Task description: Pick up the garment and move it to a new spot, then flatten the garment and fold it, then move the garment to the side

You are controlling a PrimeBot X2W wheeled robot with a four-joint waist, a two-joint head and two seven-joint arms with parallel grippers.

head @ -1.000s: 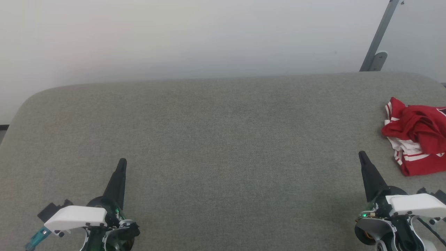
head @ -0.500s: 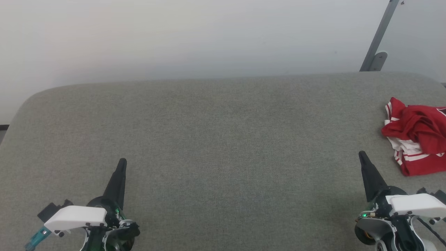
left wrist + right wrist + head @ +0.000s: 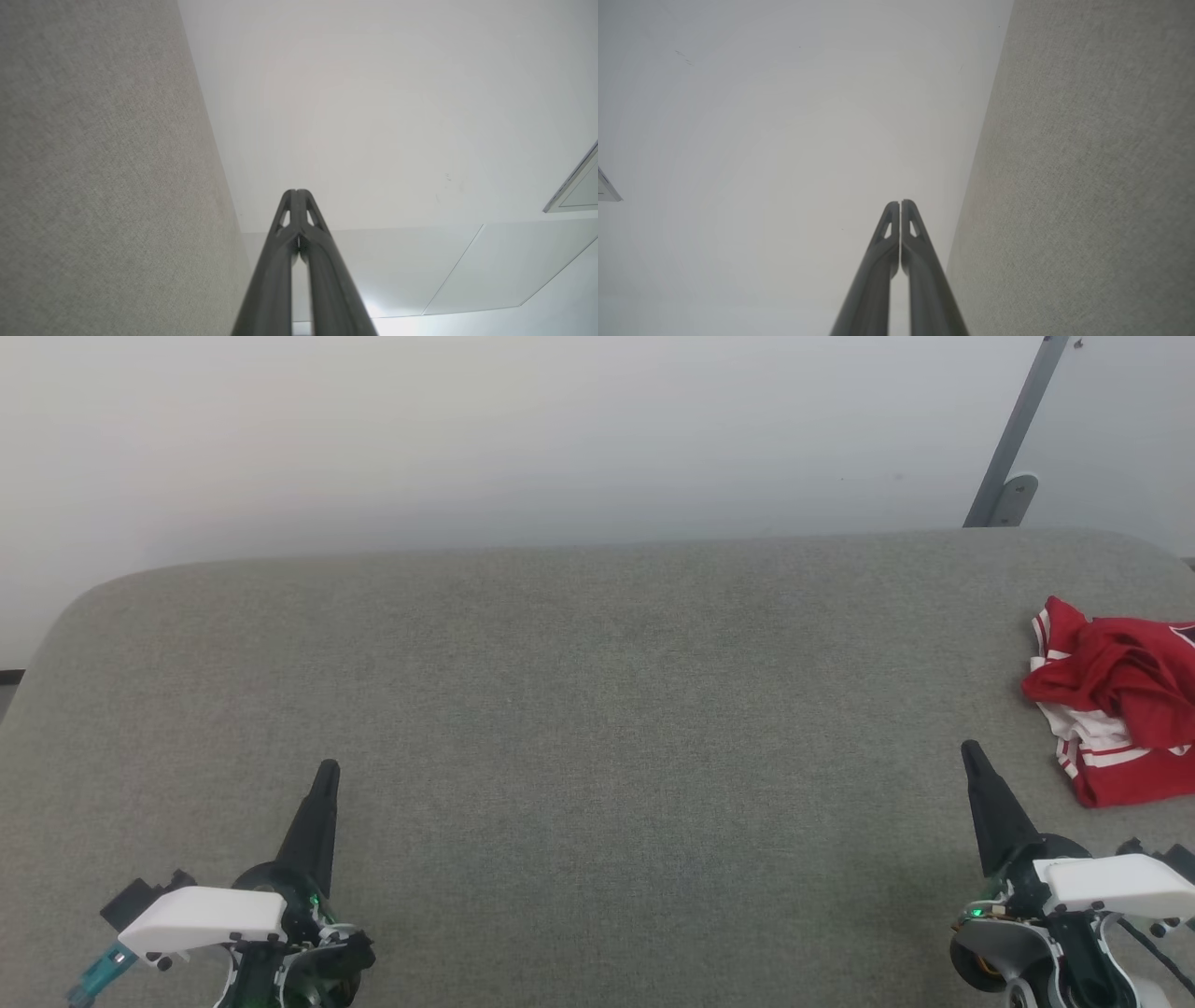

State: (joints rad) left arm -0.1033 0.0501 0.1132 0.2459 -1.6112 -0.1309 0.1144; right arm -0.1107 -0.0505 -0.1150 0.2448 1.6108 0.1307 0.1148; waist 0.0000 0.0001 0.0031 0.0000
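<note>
The garment [image 3: 1120, 695] is a crumpled red jersey with white striped trim, lying at the far right edge of the grey surface [image 3: 597, 709], partly cut off by the head view's border. My right gripper [image 3: 971, 751] is shut and empty, its tip a little left of and nearer than the garment. At the lower left my left gripper [image 3: 327, 770] is shut and empty, far from the garment. In the wrist views, the left gripper [image 3: 295, 192] and the right gripper [image 3: 900, 203] each show fingers pressed together against a white wall.
A white wall rises behind the grey fabric surface. A grey metal bracket [image 3: 1013, 448] leans against the wall at the back right. The surface's rounded far edge runs across the head view; bare fabric stretches between the two grippers.
</note>
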